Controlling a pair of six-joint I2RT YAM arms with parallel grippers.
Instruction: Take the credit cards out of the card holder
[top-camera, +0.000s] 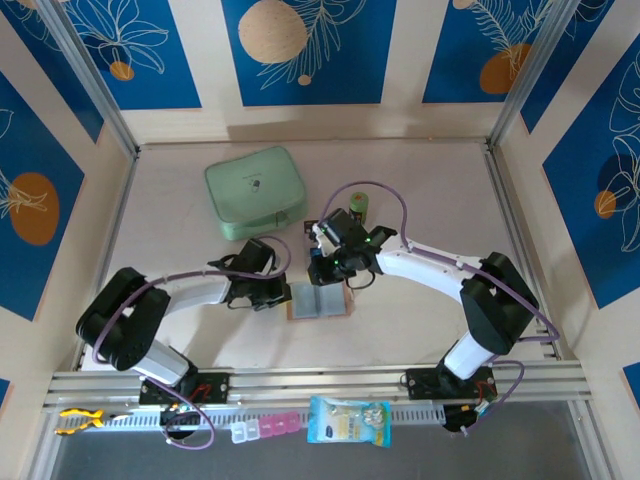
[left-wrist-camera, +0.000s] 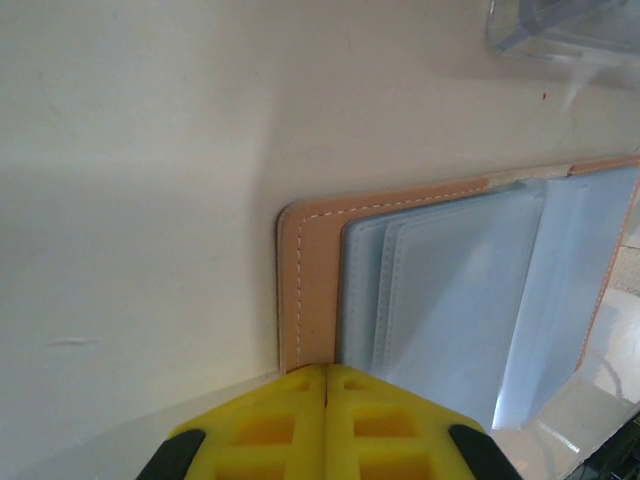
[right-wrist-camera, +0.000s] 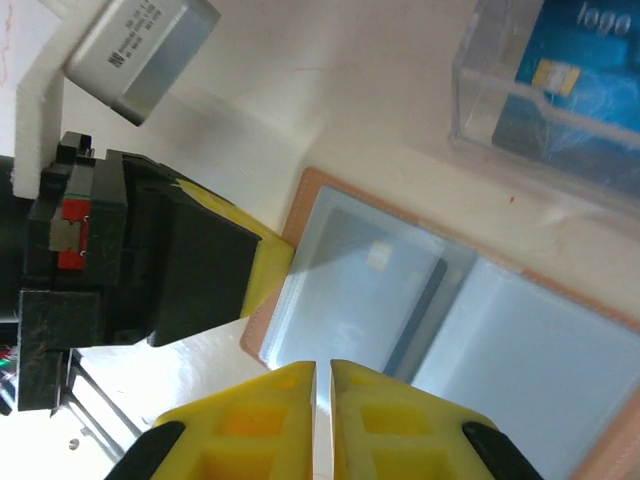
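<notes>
Closed left hand and closed right hand each hide part of the card holder.

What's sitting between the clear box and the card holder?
Nothing: bare table between clear box and card holder, shown in the right wrist view.

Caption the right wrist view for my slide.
Shut right gripper above the open card holder, left gripper at its edge.

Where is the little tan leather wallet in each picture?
Top view: the open tan leather wallet lies just below the picture's middle.
Left wrist: wallet sits in the right half.
Right wrist: wallet runs from centre to lower right.
Shared landmark: the yellow-fingered left gripper, shut, at its tan edge.
</notes>
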